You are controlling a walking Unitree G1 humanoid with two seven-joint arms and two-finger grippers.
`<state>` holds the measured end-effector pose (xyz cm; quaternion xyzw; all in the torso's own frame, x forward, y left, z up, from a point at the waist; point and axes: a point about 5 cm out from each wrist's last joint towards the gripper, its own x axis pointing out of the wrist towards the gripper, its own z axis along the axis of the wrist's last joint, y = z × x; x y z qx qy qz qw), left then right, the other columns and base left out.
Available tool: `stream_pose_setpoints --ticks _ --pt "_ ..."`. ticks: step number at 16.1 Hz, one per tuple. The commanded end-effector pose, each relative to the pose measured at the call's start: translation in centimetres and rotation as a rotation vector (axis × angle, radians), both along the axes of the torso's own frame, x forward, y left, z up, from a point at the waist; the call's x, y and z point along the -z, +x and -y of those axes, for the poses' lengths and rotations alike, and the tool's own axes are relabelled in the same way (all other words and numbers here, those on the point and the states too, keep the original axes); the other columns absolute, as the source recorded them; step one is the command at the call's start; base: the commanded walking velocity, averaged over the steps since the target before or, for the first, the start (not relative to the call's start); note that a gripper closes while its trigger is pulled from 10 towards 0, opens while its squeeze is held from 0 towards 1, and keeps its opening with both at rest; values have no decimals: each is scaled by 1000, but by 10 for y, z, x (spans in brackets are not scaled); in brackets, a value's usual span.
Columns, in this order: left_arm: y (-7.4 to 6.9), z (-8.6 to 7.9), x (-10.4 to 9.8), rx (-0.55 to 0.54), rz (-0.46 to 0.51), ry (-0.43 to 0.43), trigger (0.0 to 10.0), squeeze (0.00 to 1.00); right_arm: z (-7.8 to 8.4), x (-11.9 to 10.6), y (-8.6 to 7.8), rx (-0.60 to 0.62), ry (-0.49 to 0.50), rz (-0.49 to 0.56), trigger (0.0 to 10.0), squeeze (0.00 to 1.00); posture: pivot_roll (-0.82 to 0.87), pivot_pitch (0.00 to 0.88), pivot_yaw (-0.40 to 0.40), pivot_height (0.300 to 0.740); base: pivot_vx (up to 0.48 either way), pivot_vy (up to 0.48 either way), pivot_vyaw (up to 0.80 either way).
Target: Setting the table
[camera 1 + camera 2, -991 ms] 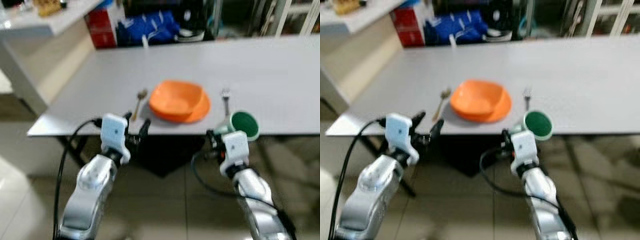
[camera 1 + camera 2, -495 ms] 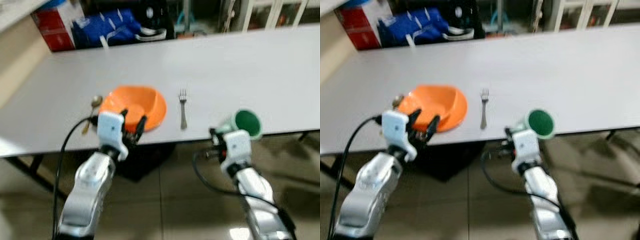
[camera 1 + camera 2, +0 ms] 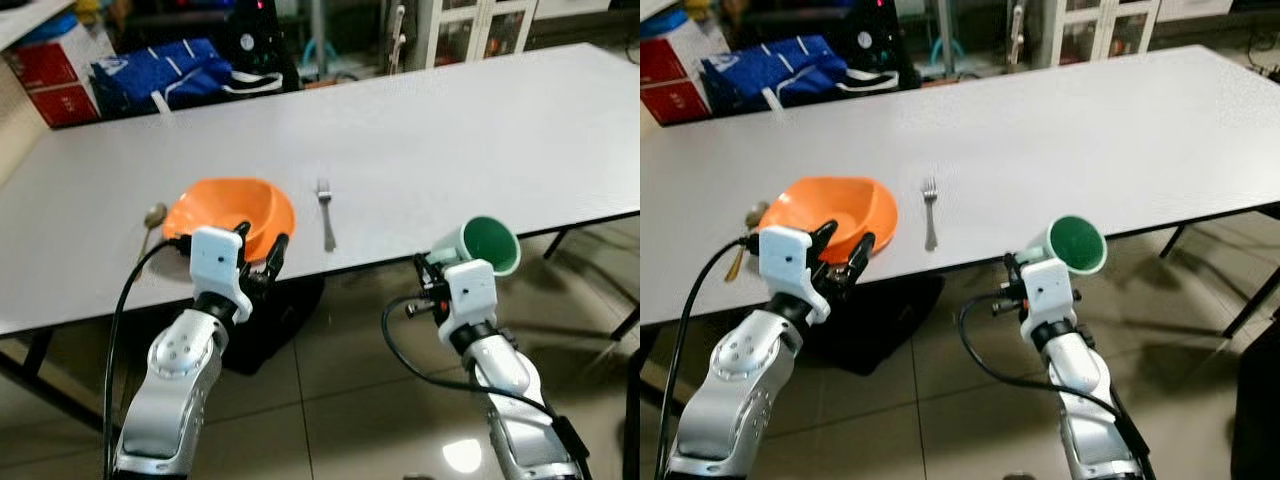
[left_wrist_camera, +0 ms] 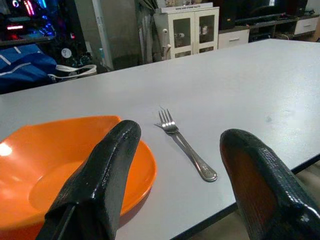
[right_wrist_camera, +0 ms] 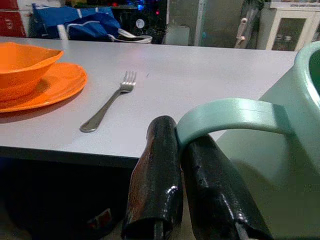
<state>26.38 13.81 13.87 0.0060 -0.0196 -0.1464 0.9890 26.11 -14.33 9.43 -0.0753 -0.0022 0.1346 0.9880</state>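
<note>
Right claw (image 3: 1038, 262) clamped on mug (image 3: 1072, 245) handle, off worktop (image 3: 420, 130) edge; left claw (image 3: 262, 255) apart. Next: place mug beyond fork (image 3: 325, 212).

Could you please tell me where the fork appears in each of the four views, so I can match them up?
Left eye view: the fork lies on the table, just right of the orange bowl.
Right eye view: the same spot, near the table's front edge.
Left wrist view: between the left gripper's open fingers.
Right wrist view: beyond the right gripper, which holds the green mug.
Shared landmark: the orange bowl.
</note>
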Motion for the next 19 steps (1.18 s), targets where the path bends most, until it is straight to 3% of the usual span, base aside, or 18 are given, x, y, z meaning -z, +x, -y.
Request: stream_pose_setpoints --ticks 1,4,12,16,19 --pt "2 -6 -3 -29 13 3 10000 0 -4 -3 2 -14 -1 17 0 0 -173 0 132 740 0 0 0" --pt "2 -6 -5 -25 24 5 10000 0 -5 -4 2 -17 -2 22 0 0 -173 0 131 740 0 0 0" --pt "4 5 -20 44 104 72 10000 0 -9 -4 1 -22 -2 38 0 0 -171 0 136 740 420 130 0" --pt "8 7 -25 56 118 72 10000 0 -4 -29 10 8 -11 154 0 0 -179 0 141 740 442 0 0" --pt "11 11 -30 81 139 57 10000 0 -6 -18 8 15 -30 113 0 0 -184 0 145 740 295 0 0"
